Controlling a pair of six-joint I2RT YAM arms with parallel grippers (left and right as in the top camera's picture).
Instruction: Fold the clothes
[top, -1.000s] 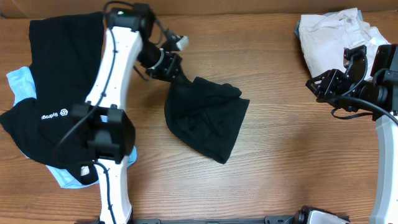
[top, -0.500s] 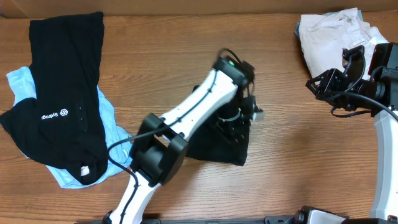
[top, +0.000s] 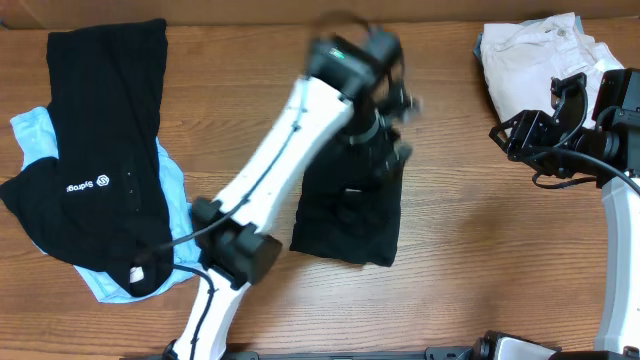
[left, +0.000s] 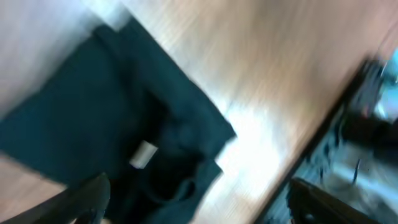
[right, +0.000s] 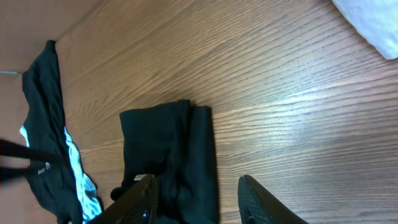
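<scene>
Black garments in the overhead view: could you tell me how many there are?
2. A long black fabric garment lies at left over a light-blue cloth; a folded black fabric garment lies mid-table beneath the left arm. Others may be hidden.

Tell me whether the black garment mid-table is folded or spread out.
Folded. The black garment lies as a compact rectangle, and the right wrist view shows one layer overlapping another.

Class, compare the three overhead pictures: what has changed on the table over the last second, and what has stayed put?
The left claw carried a corner of the small black garment rightward across itself, folding it into a rough rectangle, then let go and drew away, open. The right claw, white clothes, large black top and light-blue garment stayed put.
</scene>
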